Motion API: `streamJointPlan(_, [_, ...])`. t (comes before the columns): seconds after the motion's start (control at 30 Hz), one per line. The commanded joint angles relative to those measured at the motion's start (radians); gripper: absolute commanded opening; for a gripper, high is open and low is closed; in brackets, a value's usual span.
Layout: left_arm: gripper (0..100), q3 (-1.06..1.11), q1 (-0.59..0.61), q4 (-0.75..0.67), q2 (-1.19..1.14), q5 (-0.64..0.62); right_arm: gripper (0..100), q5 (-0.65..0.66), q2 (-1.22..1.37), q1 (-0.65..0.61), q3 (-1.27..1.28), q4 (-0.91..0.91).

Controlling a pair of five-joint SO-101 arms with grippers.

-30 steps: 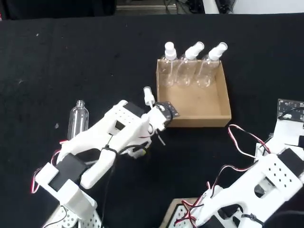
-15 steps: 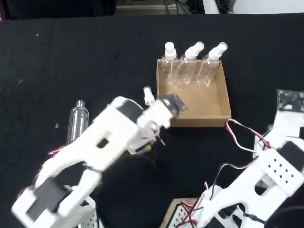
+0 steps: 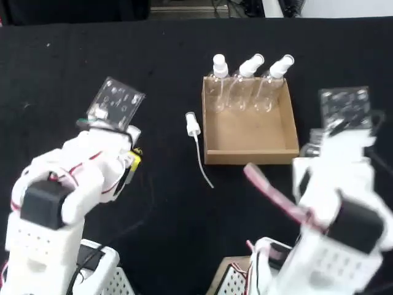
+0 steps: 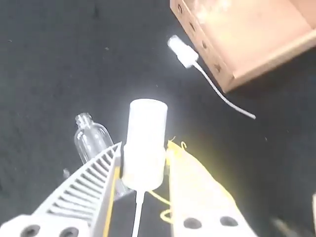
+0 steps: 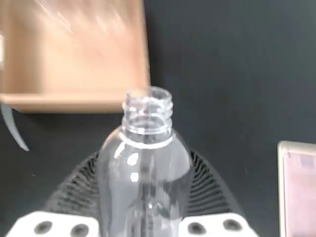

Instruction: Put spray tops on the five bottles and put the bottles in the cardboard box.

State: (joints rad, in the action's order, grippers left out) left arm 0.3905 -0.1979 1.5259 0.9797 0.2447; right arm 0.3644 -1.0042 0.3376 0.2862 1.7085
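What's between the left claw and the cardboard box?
A loose spray top lies beside the cardboard box wall, apart from the left claw. The left wrist and high views both show it.

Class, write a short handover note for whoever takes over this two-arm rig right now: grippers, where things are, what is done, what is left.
Left gripper: shut on a spray top, close to the second uncapped bottle, which lies on the table.
Right gripper: shut on an uncapped bottle, beside the cardboard box.
A loose spray top lies on the table by the box.
Done: three capped bottles are in the box.
Left: cap both open bottles and box them.
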Motion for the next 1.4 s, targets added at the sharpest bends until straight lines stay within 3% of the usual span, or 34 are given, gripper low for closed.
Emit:
streamJointPlan(0.0, [4, 0.117, 0.038, -0.155, 0.14, -0.051, 1.1, -0.097, -0.076, -0.239, -0.056, -0.006])
streamJointPlan(0.1, [4, 0.196, 0.039, -0.242, 0.21, -0.083, 1.1, -0.187, -0.065, -0.433, -0.039, -0.071])
streamJointPlan(0.3, [4, 0.216, 0.044, -0.31, 0.29, -0.083, 1.1, -0.288, 0.019, -0.802, 0.186, -0.384])
streamJointPlan(0.43, [4, 0.183, 0.119, -0.31, 0.296, -0.091, 1.1, -0.287, 0.01, -0.93, 0.34, -0.578])
streamJointPlan(0.7, [4, 0.09, 0.222, -0.311, 0.295, -0.097, 1.1, -0.292, -0.104, -0.947, 0.717, -1.036])
streamJointPlan(0.9, [4, 0.081, 0.22, -0.442, 0.295, -0.284, 1.1, -0.296, -0.226, -0.947, 0.974, -1.333])
streamJointPlan(1.27, [4, 0.074, 0.217, -0.694, 0.296, -0.525, 1.1, -0.298, -0.354, -0.947, 1.179, -1.517])
streamJointPlan(1.37, [4, 0.081, 0.142, -0.738, 0.296, -0.582, 1.1, -0.298, -0.355, -0.947, 1.193, -1.516])
